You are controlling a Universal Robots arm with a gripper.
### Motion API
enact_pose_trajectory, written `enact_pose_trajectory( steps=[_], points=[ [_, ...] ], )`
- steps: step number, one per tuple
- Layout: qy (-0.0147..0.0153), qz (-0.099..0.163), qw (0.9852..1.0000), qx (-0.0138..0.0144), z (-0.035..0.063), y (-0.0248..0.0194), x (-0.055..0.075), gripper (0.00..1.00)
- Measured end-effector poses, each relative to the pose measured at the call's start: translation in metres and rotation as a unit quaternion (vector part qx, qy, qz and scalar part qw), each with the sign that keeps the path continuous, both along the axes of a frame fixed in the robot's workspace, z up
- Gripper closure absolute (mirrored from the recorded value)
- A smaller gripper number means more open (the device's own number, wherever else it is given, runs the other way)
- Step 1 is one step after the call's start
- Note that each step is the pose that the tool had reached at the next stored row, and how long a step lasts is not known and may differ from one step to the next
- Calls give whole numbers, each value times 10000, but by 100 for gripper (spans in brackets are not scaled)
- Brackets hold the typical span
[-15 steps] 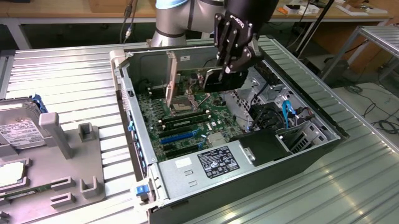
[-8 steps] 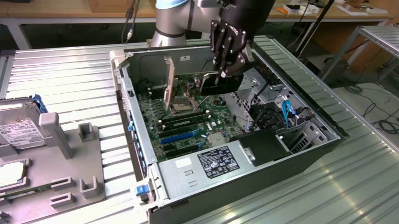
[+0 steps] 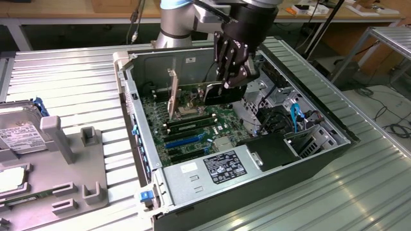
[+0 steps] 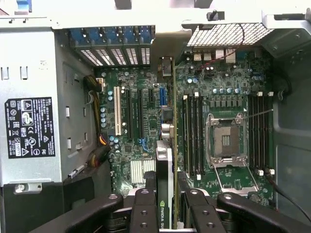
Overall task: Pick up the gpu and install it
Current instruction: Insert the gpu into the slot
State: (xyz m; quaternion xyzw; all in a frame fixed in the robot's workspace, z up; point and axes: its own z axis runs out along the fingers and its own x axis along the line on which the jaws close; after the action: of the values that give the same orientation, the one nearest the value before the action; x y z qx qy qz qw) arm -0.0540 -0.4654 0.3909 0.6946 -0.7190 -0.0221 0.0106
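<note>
The two black fingers (image 4: 145,206) were part-way closed and clamped on either face of the gpu (image 4: 164,165), gripping its end farthest from the case's rear wall. In the exterior view the fingers (image 3: 232,79) reached down from above, with the dark gpu (image 3: 222,95) just beneath them and inside the open computer case (image 3: 321,154). The card stood on edge, square to the motherboard (image 4: 233,82), and held raised above it. Its bottom edge was not yet seated in a slot. Its long axis ran along the motherboard, from the fingers toward the perforated slot covers (image 4: 112,56) at the board's rear edge. The wrist view met it edge-on as a thin strip. Across the motherboard, the card lay between the white expansion slot (image 4: 117,111) on one side and the black memory slots (image 4: 193,136) and open processor socket (image 4: 226,141) on the other. The power supply (image 4: 29,126), silver with a black label, sat just beside the motherboard, past the white slot. Outside the case and well apart from the motherboard, toward the exterior view's left, a silver hard drive (image 3: 19,134) and a grey holder (image 3: 77,163) rested on the ribbed metal table (image 3: 77,82).
</note>
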Motion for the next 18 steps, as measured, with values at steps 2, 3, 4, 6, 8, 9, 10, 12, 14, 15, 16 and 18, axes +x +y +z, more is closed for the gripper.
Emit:
enact_pose_trajectory(
  steps=[2,3,4,6,8,9,10,12,14,15,16,18],
  points=[
    [0,0,10000,0,-34,-1,-2,73],
    [0,1,10000,0,-60,-2,-3,73],
    [0,0,10000,0,-108,-3,-3,73],
    [0,0,10000,1,-153,-3,-3,73],
    [0,0,10000,1,-213,-4,-9,73],
    [0,0,10000,1,-233,-4,-13,73],
    [0,0,10000,3,-262,-4,-22,73],
    [0,1,10000,7,-325,-5,-53,73],
    [-5,5,10000,14,-378,-5,-100,73],
    [-7,7,10000,15,-391,-5,-111,73],
    [-11,10,10000,16,-403,-5,-121,73],
    [-25,21,10000,18,-432,-5,-147,73]
  ],
)
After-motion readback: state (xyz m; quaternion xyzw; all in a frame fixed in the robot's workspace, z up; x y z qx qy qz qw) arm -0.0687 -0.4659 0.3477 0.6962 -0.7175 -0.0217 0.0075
